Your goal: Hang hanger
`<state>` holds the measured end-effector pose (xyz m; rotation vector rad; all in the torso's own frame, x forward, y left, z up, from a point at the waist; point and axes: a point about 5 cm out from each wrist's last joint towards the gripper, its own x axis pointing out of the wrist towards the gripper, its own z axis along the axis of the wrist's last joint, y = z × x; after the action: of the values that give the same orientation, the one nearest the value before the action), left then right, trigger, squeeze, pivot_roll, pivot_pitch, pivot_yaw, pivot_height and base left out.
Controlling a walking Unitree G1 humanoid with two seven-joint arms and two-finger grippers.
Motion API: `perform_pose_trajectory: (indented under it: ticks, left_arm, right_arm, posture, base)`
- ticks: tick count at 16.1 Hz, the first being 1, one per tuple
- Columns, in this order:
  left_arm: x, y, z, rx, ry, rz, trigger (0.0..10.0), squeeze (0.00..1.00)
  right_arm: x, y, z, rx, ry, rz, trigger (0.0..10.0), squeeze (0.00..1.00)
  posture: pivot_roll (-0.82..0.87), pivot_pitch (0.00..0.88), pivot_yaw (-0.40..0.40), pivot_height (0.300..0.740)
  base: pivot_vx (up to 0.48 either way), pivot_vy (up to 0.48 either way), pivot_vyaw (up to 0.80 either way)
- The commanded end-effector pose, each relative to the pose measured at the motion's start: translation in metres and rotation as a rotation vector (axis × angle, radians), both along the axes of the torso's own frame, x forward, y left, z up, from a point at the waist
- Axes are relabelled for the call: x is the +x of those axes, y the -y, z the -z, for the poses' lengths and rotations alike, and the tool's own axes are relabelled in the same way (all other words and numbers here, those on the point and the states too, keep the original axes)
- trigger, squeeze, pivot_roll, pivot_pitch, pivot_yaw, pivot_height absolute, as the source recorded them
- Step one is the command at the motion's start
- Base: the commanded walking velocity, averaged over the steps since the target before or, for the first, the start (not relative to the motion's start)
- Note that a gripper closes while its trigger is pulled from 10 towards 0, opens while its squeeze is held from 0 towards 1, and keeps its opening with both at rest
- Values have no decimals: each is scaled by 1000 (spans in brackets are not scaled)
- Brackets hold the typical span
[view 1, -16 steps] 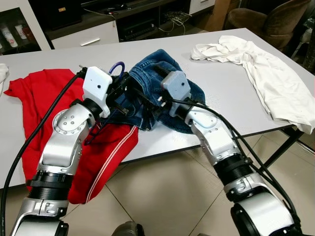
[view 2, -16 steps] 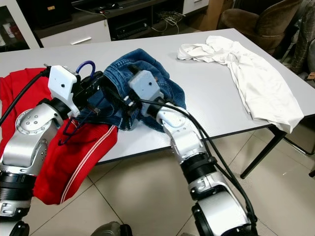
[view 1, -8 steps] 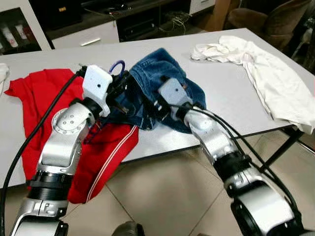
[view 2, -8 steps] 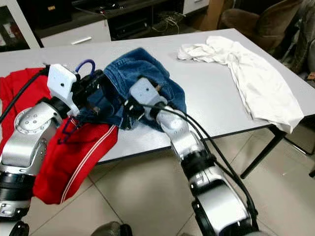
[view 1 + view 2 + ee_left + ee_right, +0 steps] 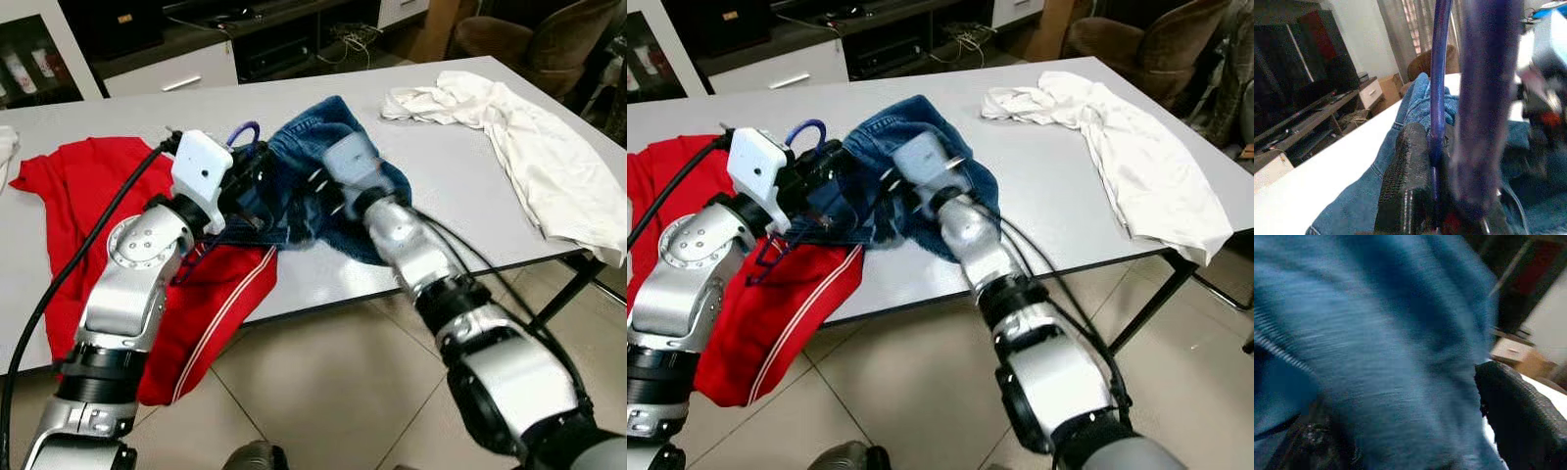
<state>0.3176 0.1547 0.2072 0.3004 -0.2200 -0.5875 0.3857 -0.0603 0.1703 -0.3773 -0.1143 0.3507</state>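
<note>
Since a second ago the right arm has pushed its gripper forward and a little to the right, so the right gripper (image 5: pixel 315 188) now sits deeper in the blue jeans (image 5: pixel 338 132), and the left gripper (image 5: pixel 250 181) has lifted slightly with the hanger. The purple hanger (image 5: pixel 242 133) is held at the left gripper, its hook curving up just above the white wrist camera housing, while its lower loop hangs down over the red garment (image 5: pixel 69 196). In the left wrist view the hanger's thin purple rod (image 5: pixel 1437 88) runs along a black finger (image 5: pixel 1403 186), and the jaws look clenched on it. The right gripper is motion-blurred among the denim folds; in the right wrist view blue fabric (image 5: pixel 1376 333) crowds the lens beside one black finger (image 5: pixel 1518 421), and whether those jaws are clenched or released cannot be told. The jeans lie bunched near the middle of the grey desk (image 5: pixel 460 186), overlapping the red garment's edge. A white garment (image 5: pixel 529 137) lies well apart at the desk's right end.
</note>
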Motion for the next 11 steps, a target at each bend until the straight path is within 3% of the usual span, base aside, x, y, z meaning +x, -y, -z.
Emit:
perform_pose_trajectory:
  ticks: [1, 5, 9, 11]
  left_arm:
    - [-3, 0, -5, 0, 20, 3, 10000, 0]
    - [-2, -4, -5, 2, 14, -17, 10000, 0]
    - [1, -8, -4, -3, 13, -41, 10000, 0]
    - [3, -13, 5, -11, -20, -75, 10000, 0]
  right_arm:
    - [7, 22, -5, 51, 6, 111, 0, 0]
    - [14, 55, -12, 102, 43, 268, 0, 0]
    - [14, 64, -8, 99, 38, 291, 0, 0]
    - [11, 62, -2, 110, 22, 239, 0, 0]
  posture:
    - [23, 0, 41, 736]
    - [14, 0, 45, 736]
    - [10, 0, 49, 736]
    - [12, 0, 51, 736]
  base:
    - [0, 0, 0]
    - [0, 0, 0]
    - [0, 0, 0]
    - [0, 0, 0]
